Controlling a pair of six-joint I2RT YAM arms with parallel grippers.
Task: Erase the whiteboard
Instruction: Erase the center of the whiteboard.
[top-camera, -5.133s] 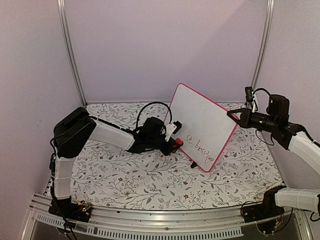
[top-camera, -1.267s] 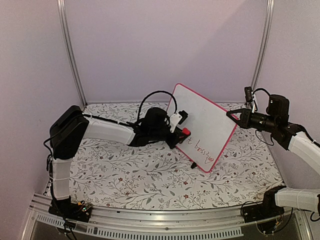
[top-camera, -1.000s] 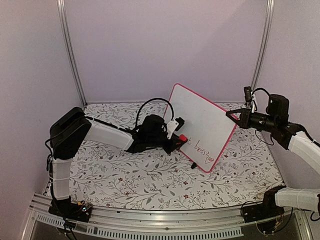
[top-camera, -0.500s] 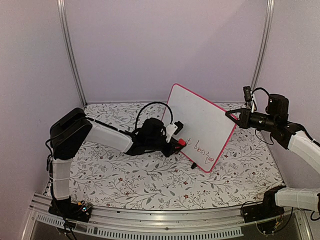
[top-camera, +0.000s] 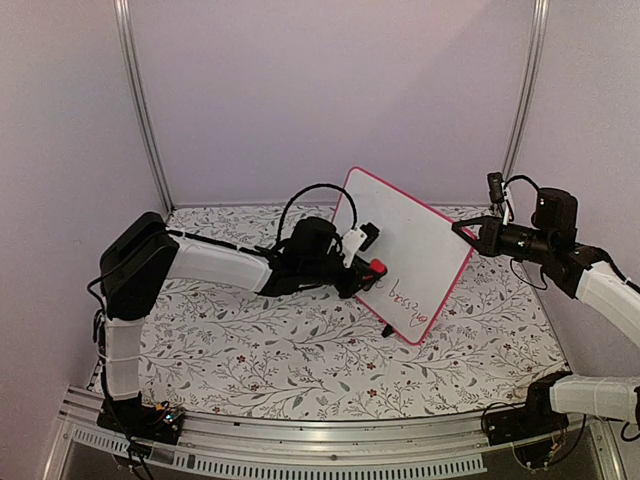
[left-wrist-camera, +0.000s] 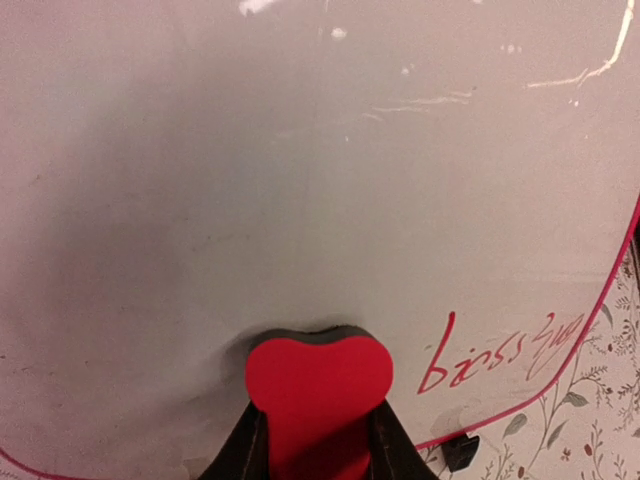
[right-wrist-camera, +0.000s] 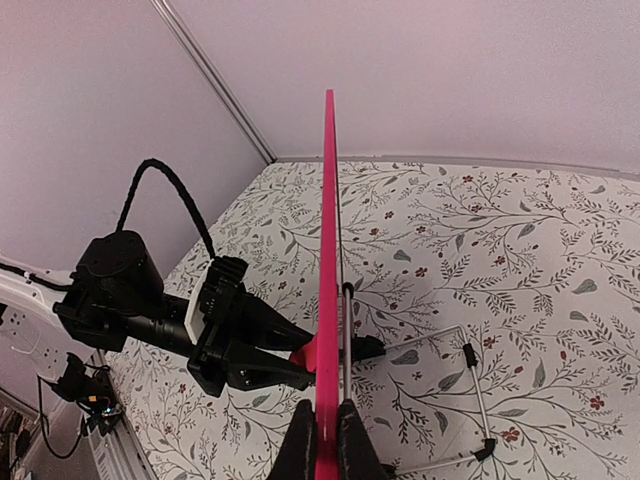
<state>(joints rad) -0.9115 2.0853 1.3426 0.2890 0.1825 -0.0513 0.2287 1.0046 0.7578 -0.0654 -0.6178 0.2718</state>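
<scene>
The whiteboard (top-camera: 405, 240), white with a thin red-pink frame, stands tilted on the floral table. Red handwriting (top-camera: 400, 298) sits near its lower corner and also shows in the left wrist view as handwriting (left-wrist-camera: 500, 355). My left gripper (top-camera: 368, 268) is shut on a red eraser (left-wrist-camera: 318, 375), whose dark pad is pressed flat against the whiteboard (left-wrist-camera: 300, 150) just left of the writing. My right gripper (right-wrist-camera: 326, 440) is shut on the whiteboard's edge (right-wrist-camera: 328, 250) at its right corner and holds it steady. The eraser (right-wrist-camera: 306, 353) peeks out at the board's left face.
A wire stand (right-wrist-camera: 470, 360) props the board from behind, and a small black foot (top-camera: 387, 329) rests on the floral cloth (top-camera: 300, 370). Metal posts (top-camera: 140, 110) and purple walls close in the back and sides.
The left gripper pulled the eraser down-left off the writing, then came back up-right onto the board. The leftmost red letters seen five seconds ago are gone. The right arm held still.
</scene>
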